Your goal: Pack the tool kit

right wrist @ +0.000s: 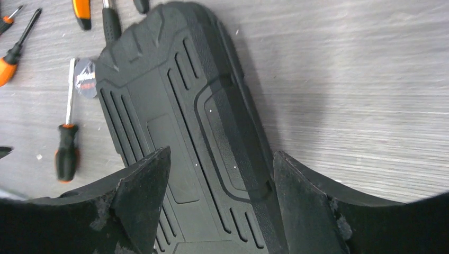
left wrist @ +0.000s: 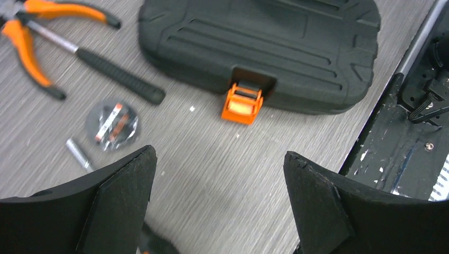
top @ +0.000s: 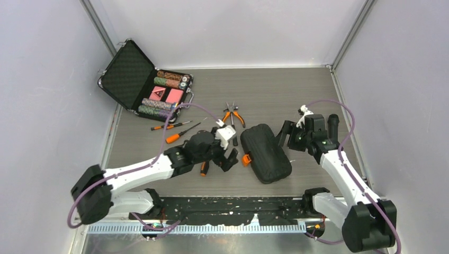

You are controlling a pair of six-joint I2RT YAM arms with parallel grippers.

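The tool kit (top: 266, 152) is a black ribbed case lying shut in the middle of the table, and its orange latch (left wrist: 242, 103) sticks out toward my left gripper. That left gripper (left wrist: 219, 159) hovers open just left of the latch with bare table and a screwdriver's handle below, between its fingers. My right gripper (right wrist: 221, 159) is open over the case's far right edge (right wrist: 180, 116), one finger above the lid and the other at the rim. Outside the case lie the orange pliers (top: 233, 116), two screwdrivers (top: 174, 136) and a third screwdriver (right wrist: 66, 148).
An open metal-edged briefcase (top: 145, 84) of chips and cards stands at the back left. A black-handled tool (left wrist: 116, 76), a small clear bag of bits (left wrist: 112, 124) and a screwdriver's metal shaft (left wrist: 79, 153) lie left of the case. The black base rail (left wrist: 402, 137) runs along the near edge.
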